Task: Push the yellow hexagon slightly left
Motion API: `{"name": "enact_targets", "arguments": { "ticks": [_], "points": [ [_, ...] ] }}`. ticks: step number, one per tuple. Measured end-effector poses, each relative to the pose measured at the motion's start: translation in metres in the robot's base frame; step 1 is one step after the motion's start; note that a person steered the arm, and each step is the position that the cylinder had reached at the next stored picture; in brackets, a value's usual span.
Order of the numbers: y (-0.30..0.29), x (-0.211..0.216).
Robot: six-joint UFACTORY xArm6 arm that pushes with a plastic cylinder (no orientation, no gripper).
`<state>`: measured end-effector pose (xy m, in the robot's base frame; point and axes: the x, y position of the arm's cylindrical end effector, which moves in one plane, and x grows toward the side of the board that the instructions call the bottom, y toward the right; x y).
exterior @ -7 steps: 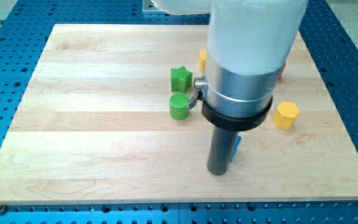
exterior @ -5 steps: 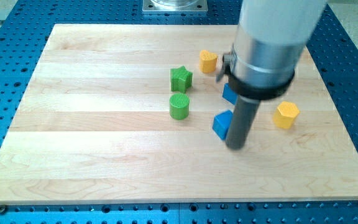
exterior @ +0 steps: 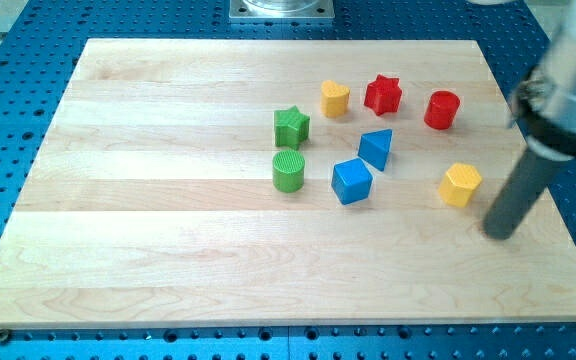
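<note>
My tip sits on the wooden worktop, just right of and below the yellow hexagon block. I have no pincer, only this rod.

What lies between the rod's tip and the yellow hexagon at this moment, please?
Nothing: the camera view shows only bare board between my tip and the yellow hexagon, up-left of it.

1 camera covers the scene. It sits above the near edge of the desk and looks down at a slant toward the far edge, so the board narrows toward the view's top. It stands far enough back that all 4 edges of the desk show, with blue perforated base around them. A metal mount sits at the view's top centre.
</note>
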<state>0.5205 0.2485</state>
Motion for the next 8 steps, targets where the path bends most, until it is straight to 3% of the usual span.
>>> {"name": "enact_targets", "arguments": {
  "ticks": [1, 2, 3, 4, 5, 6, 8],
  "points": [
    [-0.017, -0.033],
    [-0.063, -0.034],
    [-0.036, -0.034],
    [0.052, -0.051],
    [0.097, -0.129],
    [0.074, -0.182],
    [-0.006, -0.116]
  ]
}}
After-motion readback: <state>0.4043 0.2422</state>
